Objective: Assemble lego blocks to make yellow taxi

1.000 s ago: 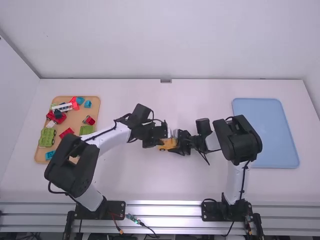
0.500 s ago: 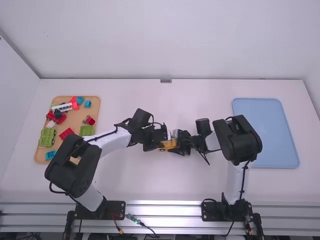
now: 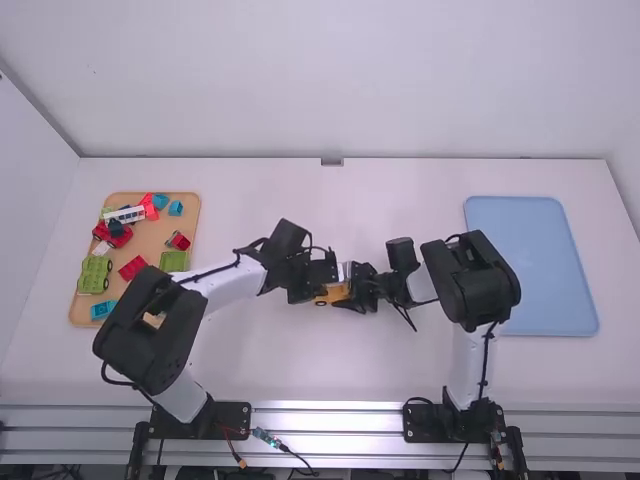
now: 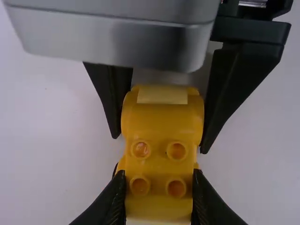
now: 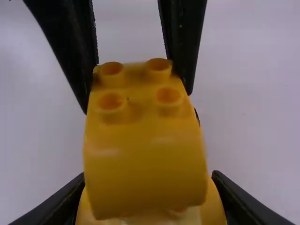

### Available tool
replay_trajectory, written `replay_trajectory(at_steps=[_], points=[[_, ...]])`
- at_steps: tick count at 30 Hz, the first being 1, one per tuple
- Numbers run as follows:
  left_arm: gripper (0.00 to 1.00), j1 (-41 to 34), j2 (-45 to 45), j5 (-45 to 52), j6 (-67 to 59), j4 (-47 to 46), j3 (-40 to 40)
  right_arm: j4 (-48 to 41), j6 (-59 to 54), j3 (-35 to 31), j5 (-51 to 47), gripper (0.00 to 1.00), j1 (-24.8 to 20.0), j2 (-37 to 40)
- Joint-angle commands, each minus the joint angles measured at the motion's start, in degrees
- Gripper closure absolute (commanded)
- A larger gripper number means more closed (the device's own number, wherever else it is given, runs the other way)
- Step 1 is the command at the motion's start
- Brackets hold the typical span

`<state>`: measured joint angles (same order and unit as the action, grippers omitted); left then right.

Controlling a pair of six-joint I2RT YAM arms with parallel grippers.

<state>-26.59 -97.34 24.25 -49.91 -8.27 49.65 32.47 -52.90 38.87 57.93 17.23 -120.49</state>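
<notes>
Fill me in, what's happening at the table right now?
Both arms are working on the yellow block assembly near the middle of the table. The left gripper has its fingers closed on one end, and the right gripper has its fingers closed on the other. A tan tray at the left holds other toy blocks; a blue tray lies at the right. I can't tell whether the taxi is finished.
</notes>
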Motion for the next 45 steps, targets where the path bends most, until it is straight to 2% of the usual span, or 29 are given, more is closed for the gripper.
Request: replay_trajectory(at_steps=[1, 11, 15, 25, 32, 38, 45], points=[[0.99, -0.4, -0.6, -1.5, 0.7, -0.5, 1.1, 0.0, -0.1, -0.7, 0.1, 0.53, 0.0, -0.3], [0.99, -0.5, -0.6, 1.5, 0.1, -1.3, 1.1, -0.5, 0.0, -0.2, 0.2, 0.53, 0.4, -0.3], [0.99, -0.7, -0.7, -0.6, 0.2, -1.3, 1.1, -0.1, 0.0, -0.4, 0.4, 0.53, 0.4, -0.3], [0.99, -1.3, -4.5, 0.3, 0.4, 1.2, 1.3, -0.3, -0.1, -0.3, 0.0, 0.55, 1.4, -0.3], [0.99, -1.9, -4.5, 0.1, -3.1, -5.3, 3.9, 0.1, 0.1, -0.3, 0.2, 0.54, 0.9, -0.3], [0.98, -4.0, -4.5, -1.4, -7.8, -6.8, 3.8, -1.2, 1.7, 0.6, 0.3, 0.54, 0.0, -0.3], [0.99, -4.9, -4.5, -7.0, -3.8, -6.2, 3.6, -5.0, -0.4, 2.0, 0.5, 0.54, 0.1, -0.3]])
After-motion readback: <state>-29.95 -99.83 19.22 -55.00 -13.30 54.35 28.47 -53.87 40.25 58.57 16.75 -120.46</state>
